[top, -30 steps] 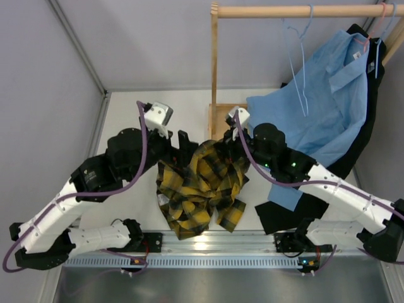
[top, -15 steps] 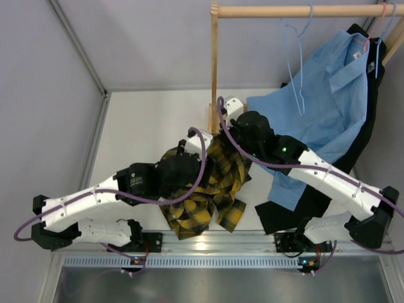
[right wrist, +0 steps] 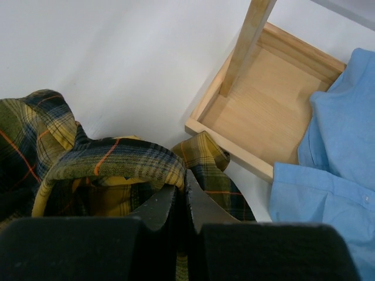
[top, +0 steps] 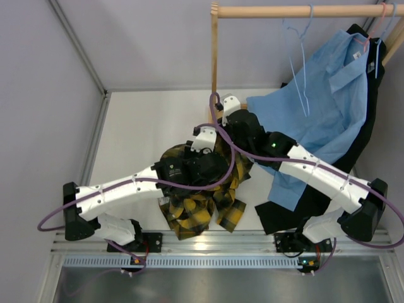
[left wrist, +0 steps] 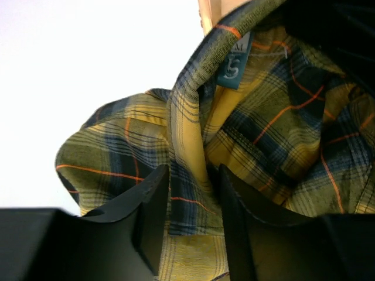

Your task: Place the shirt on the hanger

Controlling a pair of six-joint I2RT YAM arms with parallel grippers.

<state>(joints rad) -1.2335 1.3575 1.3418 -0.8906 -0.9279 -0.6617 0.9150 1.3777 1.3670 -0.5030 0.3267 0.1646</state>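
The yellow and black plaid shirt [top: 196, 211] lies crumpled on the white table between the two arms. In the right wrist view my right gripper [right wrist: 184, 186] is shut on the edge of the shirt's collar band [right wrist: 111, 161], lifting it slightly. My left gripper [left wrist: 192, 175] straddles an upright fold of the shirt [left wrist: 281, 123] just below the neck label. Its fingers [left wrist: 153, 216] stand apart with cloth filling the gap. The pale blue wire hanger [top: 299, 57] hangs bare on the wooden rod, far from both grippers.
A wooden rack post [top: 214, 69] rises from a shallow wooden base tray [right wrist: 263, 111] just behind the shirt. A plain light blue shirt [top: 322, 107] on a pink hanger [top: 372, 31] and a black garment [top: 303, 211] hang and trail at the right. Grey walls enclose the table.
My left arm has swung right, over the shirt, and its jaws have narrowed around a fold. The right arm has edged left and back, still holding the collar.
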